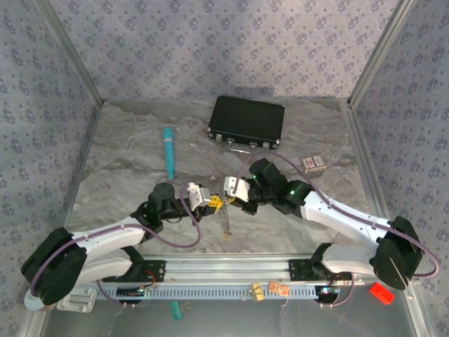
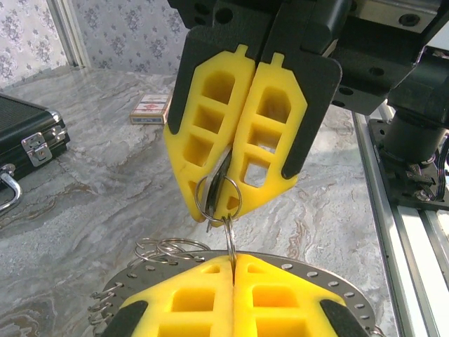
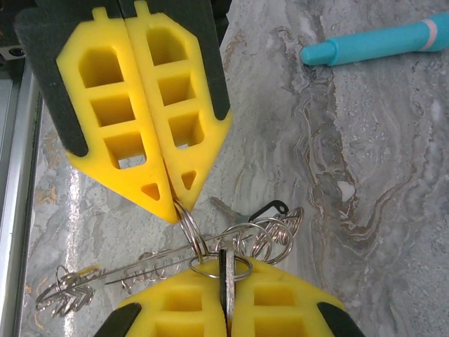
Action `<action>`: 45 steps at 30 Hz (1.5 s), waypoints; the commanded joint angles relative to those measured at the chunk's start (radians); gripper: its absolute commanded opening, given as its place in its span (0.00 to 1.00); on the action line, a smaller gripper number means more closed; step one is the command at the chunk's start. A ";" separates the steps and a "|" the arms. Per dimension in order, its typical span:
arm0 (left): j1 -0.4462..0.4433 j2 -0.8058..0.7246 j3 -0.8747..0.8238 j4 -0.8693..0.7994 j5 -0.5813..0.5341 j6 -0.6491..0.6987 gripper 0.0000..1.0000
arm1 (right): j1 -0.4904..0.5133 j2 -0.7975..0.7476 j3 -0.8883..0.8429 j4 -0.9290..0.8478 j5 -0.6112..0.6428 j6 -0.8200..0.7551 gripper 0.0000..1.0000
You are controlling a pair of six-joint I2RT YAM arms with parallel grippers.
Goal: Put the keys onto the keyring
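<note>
The white left arm [image 1: 105, 242] and the white right arm [image 1: 344, 214] lie low and bend inward toward each other. The yellow-fingered left gripper [image 3: 170, 203] and the yellow-fingered right gripper [image 2: 223, 207] meet tip to tip, each with its fingers pressed together.

White arms [image 1: 105, 242], purple cables [image 1: 184, 243], yellow jaws

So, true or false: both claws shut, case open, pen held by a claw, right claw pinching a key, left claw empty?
1. Both grippers are shut: true. The left gripper and right gripper have their fingers pressed together.
2. The case is open: false. Its lid is down.
3. A gripper holds the pen: false. It lies on the table, apart from both.
4. The right gripper pinches a dark key: true.
5. The left gripper holds nothing: false. It pinches a small ring.
</note>
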 commanded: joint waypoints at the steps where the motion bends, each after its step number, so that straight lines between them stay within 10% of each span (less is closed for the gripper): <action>1: 0.004 0.011 0.023 0.002 0.028 0.018 0.00 | -0.003 -0.030 -0.002 0.031 0.020 -0.018 0.00; 3: 0.004 0.006 0.025 0.002 0.000 0.008 0.14 | -0.003 -0.030 -0.001 0.017 0.041 -0.025 0.00; 8: 0.012 -0.061 -0.016 0.079 -0.131 -0.036 0.99 | -0.002 -0.015 0.035 -0.050 0.097 -0.057 0.00; 22: 0.211 -0.590 -0.017 -0.289 -0.969 -0.324 1.00 | 0.146 0.200 0.279 -0.034 0.027 -0.078 0.00; 30: 0.317 -0.736 0.033 -0.424 -1.055 -0.389 1.00 | 0.182 0.401 0.337 0.157 -0.081 0.016 0.00; 45: 0.324 -0.515 0.093 -0.477 -1.033 -0.415 1.00 | 0.023 0.446 0.227 -0.212 0.422 -0.100 0.00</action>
